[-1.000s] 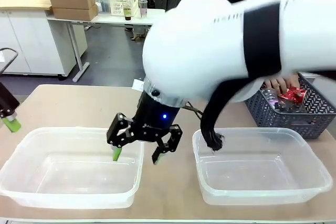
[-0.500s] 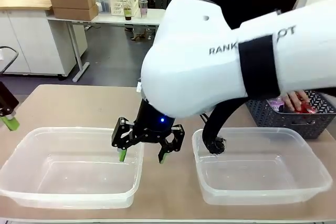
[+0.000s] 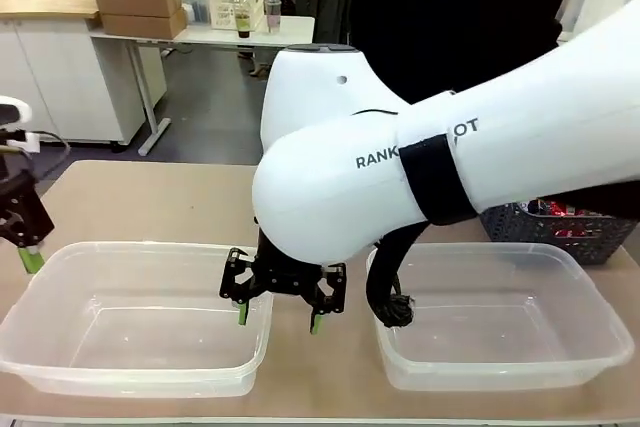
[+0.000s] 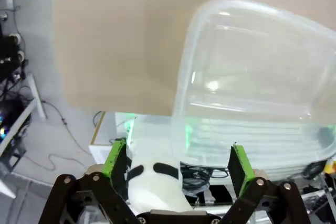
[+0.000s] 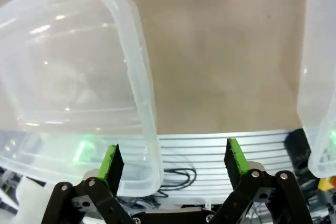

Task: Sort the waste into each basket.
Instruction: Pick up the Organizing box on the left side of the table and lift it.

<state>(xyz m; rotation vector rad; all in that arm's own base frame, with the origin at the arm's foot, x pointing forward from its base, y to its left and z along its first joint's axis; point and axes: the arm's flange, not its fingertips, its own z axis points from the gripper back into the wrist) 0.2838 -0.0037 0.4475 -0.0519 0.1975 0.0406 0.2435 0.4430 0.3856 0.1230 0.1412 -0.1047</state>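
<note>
Two clear plastic baskets sit side by side at the table's near edge, the left basket [image 3: 120,332] and the right basket [image 3: 500,337], both with nothing in them. My right gripper [image 3: 283,309] hangs open over the left basket's right rim, one green finger inside and one outside. In the right wrist view that rim [image 5: 147,124] runs up between the open fingers of my right gripper [image 5: 173,163], with the other basket [image 5: 320,77] at the right edge. My left gripper [image 3: 28,257] is at the far left, open [image 4: 178,163] beside the left basket's corner [image 4: 252,77]. Red and silver waste [image 3: 562,213] lies in a dark grey lattice basket.
The dark grey lattice basket [image 3: 530,225] stands at the back right, mostly behind my right arm [image 3: 440,167]. A person in dark clothes stands at the far side. Bare table [image 3: 150,197] lies behind the left clear basket.
My right arm has swung lower, and its gripper has dropped slightly over the left basket's rim. The person's hand has left the grey basket. My left gripper has shifted inward.
</note>
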